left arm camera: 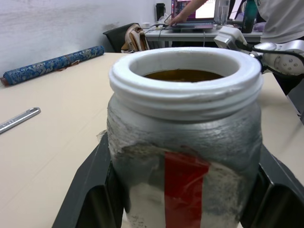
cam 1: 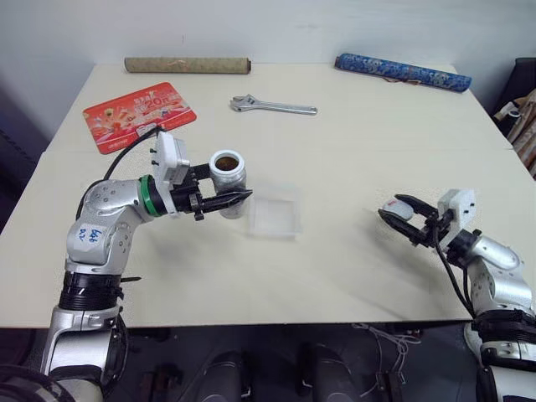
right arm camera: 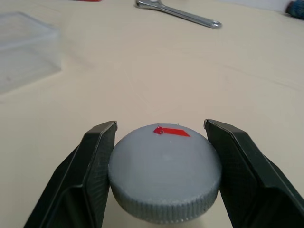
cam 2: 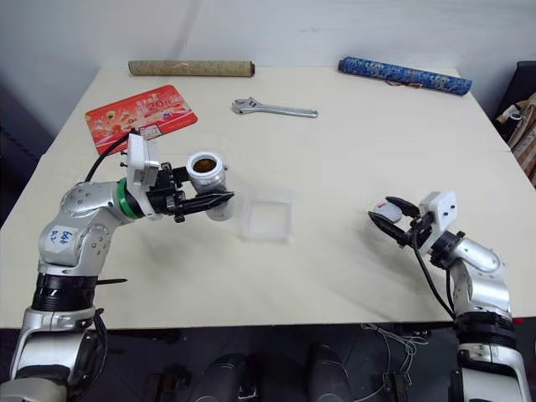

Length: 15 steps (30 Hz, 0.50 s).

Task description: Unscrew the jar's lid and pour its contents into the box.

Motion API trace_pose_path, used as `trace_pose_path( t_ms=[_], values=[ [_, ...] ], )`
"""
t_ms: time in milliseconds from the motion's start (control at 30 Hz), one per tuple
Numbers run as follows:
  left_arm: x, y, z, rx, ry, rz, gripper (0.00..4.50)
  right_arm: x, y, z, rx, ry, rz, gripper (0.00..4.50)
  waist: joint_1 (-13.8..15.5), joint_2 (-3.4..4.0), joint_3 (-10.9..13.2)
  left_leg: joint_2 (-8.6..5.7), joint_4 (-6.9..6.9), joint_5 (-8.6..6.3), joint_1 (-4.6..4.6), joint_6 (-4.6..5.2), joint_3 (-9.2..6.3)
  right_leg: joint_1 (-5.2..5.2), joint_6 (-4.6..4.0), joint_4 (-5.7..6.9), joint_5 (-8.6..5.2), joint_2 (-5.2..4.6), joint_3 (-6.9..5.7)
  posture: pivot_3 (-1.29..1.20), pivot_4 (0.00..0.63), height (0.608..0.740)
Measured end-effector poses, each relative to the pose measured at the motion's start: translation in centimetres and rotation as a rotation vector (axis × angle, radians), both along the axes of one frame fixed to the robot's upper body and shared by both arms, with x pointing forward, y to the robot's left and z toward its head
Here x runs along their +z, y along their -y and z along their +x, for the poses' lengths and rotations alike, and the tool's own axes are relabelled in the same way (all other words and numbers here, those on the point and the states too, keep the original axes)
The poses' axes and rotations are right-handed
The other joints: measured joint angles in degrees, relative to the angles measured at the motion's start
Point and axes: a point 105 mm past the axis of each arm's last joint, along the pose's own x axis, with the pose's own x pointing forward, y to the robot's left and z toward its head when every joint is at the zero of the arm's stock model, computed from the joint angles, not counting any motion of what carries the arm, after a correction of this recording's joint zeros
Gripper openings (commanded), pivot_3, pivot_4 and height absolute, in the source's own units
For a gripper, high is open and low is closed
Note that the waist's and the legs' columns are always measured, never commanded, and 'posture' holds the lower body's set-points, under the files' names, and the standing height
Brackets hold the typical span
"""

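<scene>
Left gripper (cam 1: 224, 201) clamped on the uncapped jar (cam 1: 228, 180), held upright above the surface (cam 1: 335, 151), brown contents (left arm camera: 183, 75) visible inside, clear box (cam 1: 275, 216) just beside it, right gripper (cam 1: 402, 219) pinching the grey lid (right arm camera: 165, 170), well apart on the right

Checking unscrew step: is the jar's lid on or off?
Off. The jar stands open-mouthed in the left gripper; the lid sits between the right gripper's jaws.
</scene>
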Motion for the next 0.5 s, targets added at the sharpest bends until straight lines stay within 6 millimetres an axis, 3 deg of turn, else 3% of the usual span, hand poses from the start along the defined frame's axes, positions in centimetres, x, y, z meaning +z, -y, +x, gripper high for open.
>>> trace_pose_path(
  t_ms=[33, 133, 233, 367, 500],
  values=[
    [0.1, 0.0, 0.2, 0.001, 0.001, 0.000, 2.37, -0.6, 0.5, 0.0, -0.030, -0.012, 0.009, 2.53, 0.0, 0.00, 0.0, 0.02, 0.00, 0.01, 0.03, -0.02, 0.00, 0.01, 0.00, 0.02, 0.00, 0.01, 0.02, 0.00, 0.150, 0.740],
    [0.4, -0.1, 0.5, 0.002, 0.002, 0.000, 2.37, -1.4, 1.5, 0.0, -0.081, -0.032, 0.037, 3.54, 0.0, 0.06, 0.0, 0.03, 0.01, 0.04, 0.02, -0.02, -0.01, 0.01, 0.00, 0.02, 0.00, 0.00, 0.06, 0.00, 0.150, 0.740],
    [0.6, 0.0, 0.7, 0.000, 0.000, -0.001, 2.37, -0.8, 1.8, -0.4, -0.081, -0.009, 0.061, 4.47, 0.1, 0.08, 0.0, 0.03, 0.01, 0.04, 0.02, -0.02, -0.04, 0.02, -0.01, 0.04, 0.00, 0.00, 0.06, 0.00, 0.150, 0.740],
    [1.3, -0.6, 1.7, 0.032, 0.003, 0.002, 2.37, 1.0, 1.3, -1.7, -0.028, 0.031, 0.064, 4.47, 0.3, 0.14, 0.1, 0.01, 0.04, 0.05, 0.01, 0.00, -0.06, 0.02, 0.00, 0.07, 0.00, -0.04, 0.05, 0.00, 0.150, 0.740],
    [2.5, -1.6, 3.9, 0.154, 0.049, 0.136, 2.37, 5.0, -1.0, -4.2, 0.129, 0.067, 0.018, 4.47, 0.6, 0.16, 0.1, -0.02, 0.04, 0.04, 0.00, 0.00, -0.13, 0.03, 0.00, 0.07, 0.00, -0.06, 0.01, 0.00, 0.150, 0.740]
  ],
)
